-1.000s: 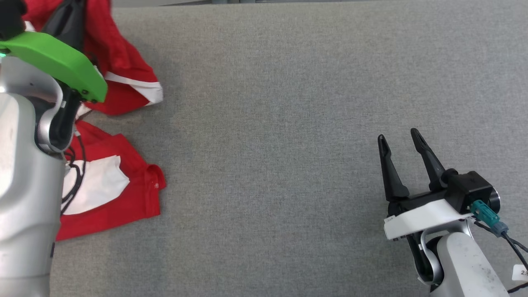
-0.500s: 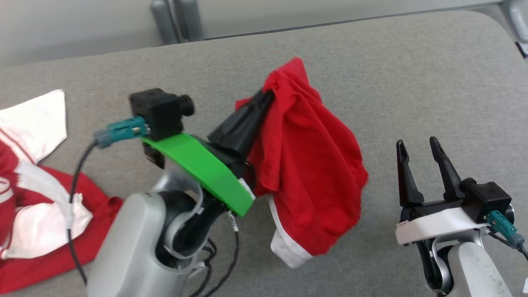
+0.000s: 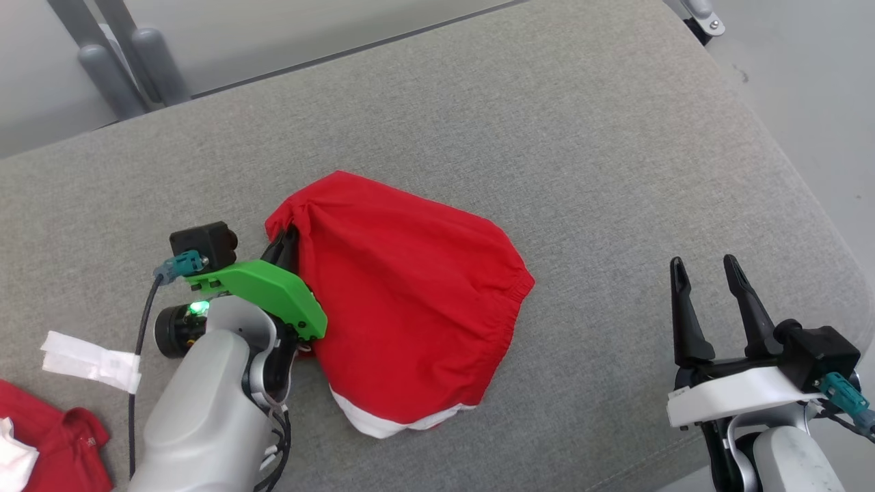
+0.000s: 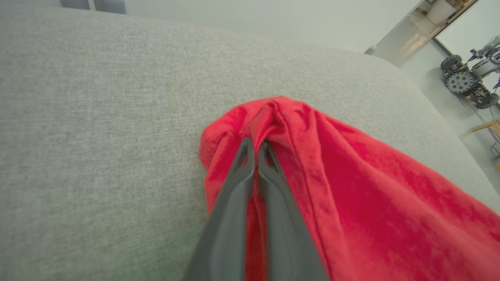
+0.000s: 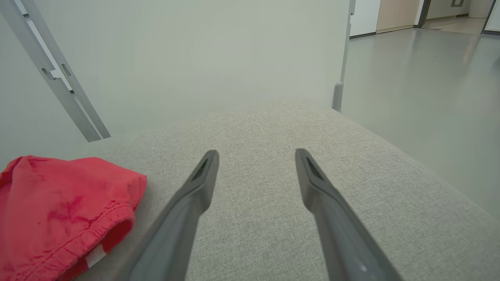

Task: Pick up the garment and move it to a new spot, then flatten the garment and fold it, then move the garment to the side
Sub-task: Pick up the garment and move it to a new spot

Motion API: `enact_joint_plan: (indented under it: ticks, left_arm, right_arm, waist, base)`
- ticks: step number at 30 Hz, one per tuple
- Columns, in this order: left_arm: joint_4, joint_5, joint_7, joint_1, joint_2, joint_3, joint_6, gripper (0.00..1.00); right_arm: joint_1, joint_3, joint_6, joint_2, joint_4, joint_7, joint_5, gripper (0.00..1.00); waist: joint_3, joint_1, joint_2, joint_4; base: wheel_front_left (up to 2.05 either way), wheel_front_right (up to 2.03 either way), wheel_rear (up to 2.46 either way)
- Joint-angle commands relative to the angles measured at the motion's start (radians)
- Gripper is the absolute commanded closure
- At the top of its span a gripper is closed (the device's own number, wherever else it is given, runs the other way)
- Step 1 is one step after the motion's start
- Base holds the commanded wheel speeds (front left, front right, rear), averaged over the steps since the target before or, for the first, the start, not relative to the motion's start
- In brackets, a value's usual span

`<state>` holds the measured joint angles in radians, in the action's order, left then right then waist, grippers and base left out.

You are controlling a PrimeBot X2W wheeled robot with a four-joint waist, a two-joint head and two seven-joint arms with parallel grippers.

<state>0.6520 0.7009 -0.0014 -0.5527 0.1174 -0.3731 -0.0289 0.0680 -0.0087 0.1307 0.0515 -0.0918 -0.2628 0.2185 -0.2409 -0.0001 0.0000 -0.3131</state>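
Red garment (image 3: 403, 307): white band at near edge, gathered elastic hem on R side. It lies crumpled mid grey fabric counter (image 3: 581, 171). L end effector (image 3: 286, 240) is clamped on garment's bunched far-L corner. R end effector (image 3: 704, 270): fingers apart, well R of garment.

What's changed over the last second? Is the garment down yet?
The left gripper carried the red garment away from the other red clothes and lowered it. Half a second ago it hung in the air; now it lies on the grey cushion, still pinched. The head view also turned. The right gripper stayed open and empty.
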Motion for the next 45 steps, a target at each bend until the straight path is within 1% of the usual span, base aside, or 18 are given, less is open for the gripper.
enact_joint_plan:
  ticks: [1,2,4,6,8,11,14,16,18,23,25,27,31,37,41,45]
  left_arm:
    - [0.03,-0.015,-0.052,-0.023,-0.003,-0.004,0.018,0.0]
    - [0.051,-0.038,-0.109,-0.032,0.002,-0.01,0.031,0.0]
    - [0.068,-0.082,-0.209,-0.037,0.008,-0.023,0.04,0.0]
    - [0.048,-0.126,-0.253,-0.024,0.009,-0.029,0.037,0.0]
    - [-0.012,-0.159,-0.264,0.014,0.006,-0.019,0.042,0.0]
    - [-0.16,-0.245,-0.263,0.123,0.006,-0.014,0.048,0.0]
    - [-0.313,-0.328,-0.263,0.243,0.012,0.0,0.021,0.0]
    - [-0.38,-0.371,-0.263,0.334,0.019,0.001,0.006,0.0]
    - [-0.433,-0.368,-0.263,0.417,0.012,0.028,-0.007,0.0]
    - [-0.468,-0.384,-0.263,0.584,0.021,0.116,-0.018,0.0]
    - [-0.469,-0.397,-0.263,0.635,0.025,0.149,-0.014,0.0]
    - [-0.477,-0.408,-0.263,0.672,0.023,0.18,0.001,0.0]
    - [-0.498,-0.432,-0.263,0.731,0.01,0.244,0.038,0.0]
    - [-0.535,-0.458,-0.263,0.767,-0.021,0.328,0.081,0.0]
    - [-0.541,-0.474,-0.263,0.752,-0.034,0.339,0.117,0.0]
    - [-0.54,-0.483,-0.263,0.734,-0.045,0.33,0.141,0.0]
  right_arm:
    - [-0.008,0.002,0.0,-0.001,0.001,-0.003,-0.008,0.0]
    - [-0.009,0.006,0.0,-0.001,0.003,-0.003,-0.015,0.0]
    - [-0.01,0.006,0.0,-0.001,0.012,-0.003,-0.032,0.0]
    - [-0.016,0.002,0.0,0.0,0.023,-0.003,-0.057,0.0]
    - [-0.029,-0.005,0.0,0.007,0.036,-0.003,-0.079,0.0]
    - [-0.055,-0.009,0.0,0.031,0.062,-0.003,-0.094,0.0]
    - [-0.081,-0.006,0.0,0.063,0.097,-0.003,-0.102,0.0]
    - [-0.1,-0.012,0.0,0.079,0.115,-0.003,-0.102,0.0]
    - [-0.112,-0.02,0.0,0.086,0.127,-0.003,-0.099,0.0]
    - [-0.154,-0.046,0.0,0.083,0.119,-0.003,-0.095,0.0]
    - [-0.17,-0.055,0.0,0.082,0.111,-0.003,-0.095,0.0]
    - [-0.188,-0.066,0.0,0.078,0.102,-0.003,-0.093,0.0]
    - [-0.216,-0.082,0.0,0.069,0.065,-0.003,-0.1,0.0]
    - [-0.229,-0.1,0.0,0.049,0.035,-0.003,-0.107,0.0]
    - [-0.218,-0.097,0.0,0.044,0.03,-0.003,-0.11,0.0]
    - [-0.206,-0.093,0.0,0.042,0.029,-0.003,-0.11,0.0]
  waist:
    - [0.001,0.0001,0.0,-0.003]
    - [0.009,0.0001,0.0,0.007]
    - [0.028,0.0001,0.0,0.031]
    - [0.056,0.0001,0.0,0.061]
    - [0.092,0.0001,0.0,0.095]
    - [0.157,0.0001,0.0,0.152]
    - [0.204,0.0001,0.0,0.216]
    - [0.227,0.0001,0.0,0.259]
    - [0.245,0.0001,0.0,0.298]
    - [0.286,0.0001,0.0,0.384]
    - [0.294,0.0001,0.0,0.412]
    - [0.298,0.0001,0.0,0.435]
    - [0.298,0.0001,0.0,0.452]
    - [0.294,0.0001,0.0,0.449]
    - [0.289,0.0001,0.0,0.441]
    - [0.285,0.0001,0.0,0.425]
  base:
    - [0.0,0.0,0.0]
    - [0.0,0.0,0.0]
    - [0.0,0.0,0.0]
    - [0.0,0.0,0.0]
    - [0.0,0.0,0.0]
    - [0.0,0.0,0.0]
    - [0.0,0.0,0.0]
    - [0.0,0.0,0.0]
    - [0.0,0.0,0.0]
    - [0.0,0.0,0.0]
    - [0.0,0.0,0.0]
    - [0.0,0.0,0.0]
    - [0.0,0.0,0.0]
    - [0.0,0.0,0.0]
    - [0.0,0.0,0.0]
    - [0.0,0.0,0.0]
